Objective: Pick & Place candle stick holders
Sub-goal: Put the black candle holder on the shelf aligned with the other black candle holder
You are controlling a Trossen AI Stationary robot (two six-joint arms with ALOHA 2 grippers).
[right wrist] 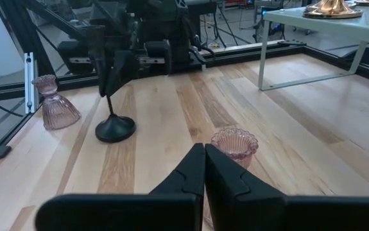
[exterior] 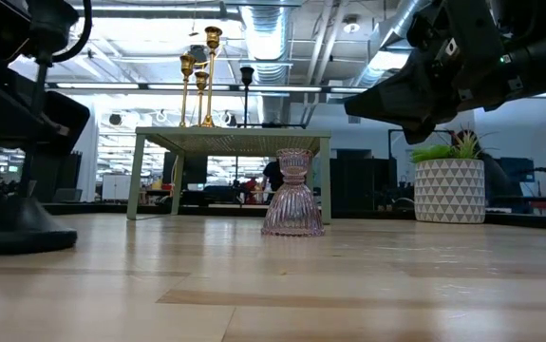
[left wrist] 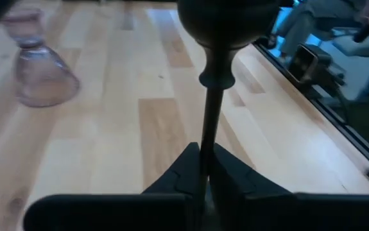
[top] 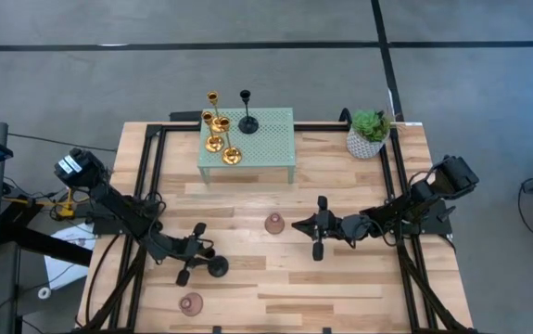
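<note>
My left gripper (top: 192, 252) is shut on a matte black candle stick holder (right wrist: 112, 122) at the table's near left. My right gripper (top: 320, 228) is shut and empty, hovering just right of a pink glass holder (top: 274, 223) that stands on its wide base mid-table (right wrist: 234, 144). A second pink glass holder (top: 190, 302) stands near the front edge (right wrist: 56, 106). Three gold holders (top: 218, 130) and another black one (top: 247, 119) stand on a raised green mesh stand (top: 275, 139). My left gripper pinches the black holder's slim stem (left wrist: 205, 138) between its two fingers, at the stem's upper part. The fingers come slanting down from the table's left. The holder stands a little tilted, with its round base (right wrist: 115, 128) on the table below the fingers.
A potted green plant in a white pot (top: 368, 134) stands at the far right corner. Black frame rails (top: 150, 167) run along the table's left and right sides. Apart from the two pink glass holders, bare wood lies between the two grippers and along the front.
</note>
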